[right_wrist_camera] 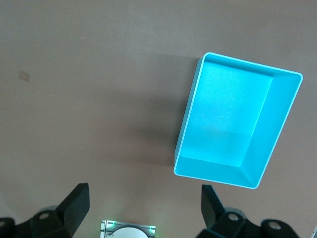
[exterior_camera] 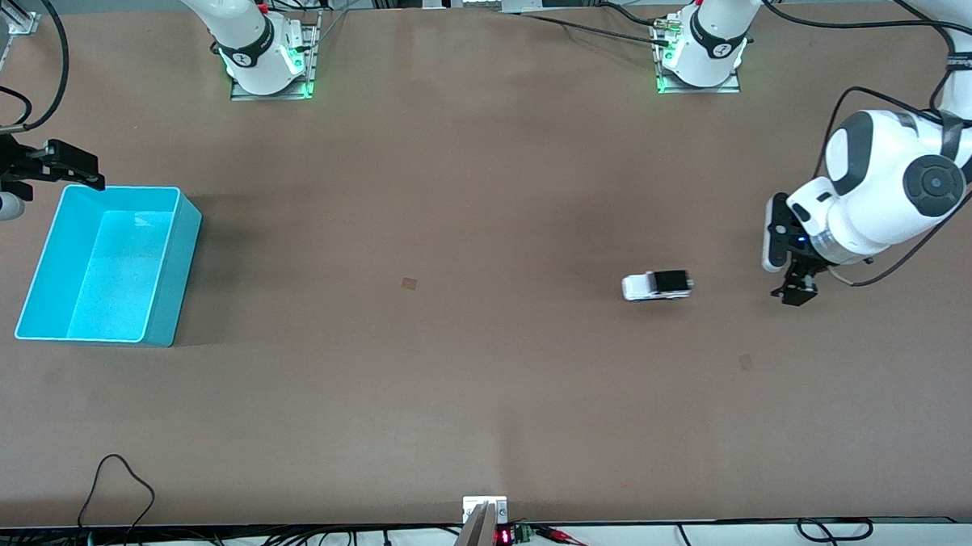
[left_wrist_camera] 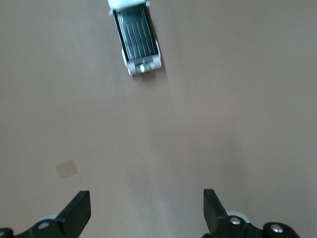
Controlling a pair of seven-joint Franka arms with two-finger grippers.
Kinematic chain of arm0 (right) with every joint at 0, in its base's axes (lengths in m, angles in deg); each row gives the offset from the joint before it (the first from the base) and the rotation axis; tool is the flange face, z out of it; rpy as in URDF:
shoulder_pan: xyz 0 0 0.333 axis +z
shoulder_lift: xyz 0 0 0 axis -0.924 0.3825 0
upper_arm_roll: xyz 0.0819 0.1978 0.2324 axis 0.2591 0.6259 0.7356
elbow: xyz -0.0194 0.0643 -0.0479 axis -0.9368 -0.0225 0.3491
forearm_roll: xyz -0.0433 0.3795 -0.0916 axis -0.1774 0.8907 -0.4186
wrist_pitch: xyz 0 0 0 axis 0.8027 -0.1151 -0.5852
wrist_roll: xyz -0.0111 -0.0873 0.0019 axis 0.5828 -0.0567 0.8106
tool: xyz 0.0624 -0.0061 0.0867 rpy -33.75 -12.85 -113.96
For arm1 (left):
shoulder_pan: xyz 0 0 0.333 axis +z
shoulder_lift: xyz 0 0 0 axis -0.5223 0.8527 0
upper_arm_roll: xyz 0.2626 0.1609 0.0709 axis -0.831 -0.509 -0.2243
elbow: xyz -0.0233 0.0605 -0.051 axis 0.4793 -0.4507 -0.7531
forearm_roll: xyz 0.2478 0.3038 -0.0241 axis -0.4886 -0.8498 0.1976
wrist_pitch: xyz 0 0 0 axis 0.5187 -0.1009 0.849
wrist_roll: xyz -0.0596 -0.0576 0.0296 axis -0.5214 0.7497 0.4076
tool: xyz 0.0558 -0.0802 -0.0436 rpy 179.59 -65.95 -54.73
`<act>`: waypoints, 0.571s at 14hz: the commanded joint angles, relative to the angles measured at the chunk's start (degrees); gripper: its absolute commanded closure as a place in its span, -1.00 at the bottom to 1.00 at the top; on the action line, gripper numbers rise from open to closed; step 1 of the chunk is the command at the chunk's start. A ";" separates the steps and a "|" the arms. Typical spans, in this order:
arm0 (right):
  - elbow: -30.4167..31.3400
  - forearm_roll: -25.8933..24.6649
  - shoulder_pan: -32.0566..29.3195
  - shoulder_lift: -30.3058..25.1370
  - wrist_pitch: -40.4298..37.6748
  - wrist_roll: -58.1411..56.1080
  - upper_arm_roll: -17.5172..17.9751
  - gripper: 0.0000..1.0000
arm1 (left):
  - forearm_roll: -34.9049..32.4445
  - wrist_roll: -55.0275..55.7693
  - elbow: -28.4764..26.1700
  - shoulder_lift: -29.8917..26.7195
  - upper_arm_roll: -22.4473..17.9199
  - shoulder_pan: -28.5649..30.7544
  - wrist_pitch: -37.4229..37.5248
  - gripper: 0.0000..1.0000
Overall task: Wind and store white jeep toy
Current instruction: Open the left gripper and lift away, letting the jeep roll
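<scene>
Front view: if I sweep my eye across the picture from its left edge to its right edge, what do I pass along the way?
Right hand → turquoise bin → white jeep toy → left hand, open above the table.

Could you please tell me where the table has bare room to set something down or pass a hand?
The widest bare stretch of the table runs between the turquoise bin and the white jeep toy. It is tightest toward the left arm's end, where the open left gripper hangs beside the jeep. The open right gripper hovers at the bin's rim.
</scene>
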 commanded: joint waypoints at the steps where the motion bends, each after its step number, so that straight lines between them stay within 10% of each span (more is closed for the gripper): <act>1: 0.14 0.90 -0.29 -0.37 -0.46 -0.57 0.02 -1.00 | 2.14 7.55 0.62 -0.72 -0.28 -1.98 0.21 -1.00; 8: 0.14 0.90 -0.82 -0.37 -0.46 -0.48 -0.07 -1.00 | 10.22 34.89 3.18 -0.55 -1.24 -3.13 0.29 -1.00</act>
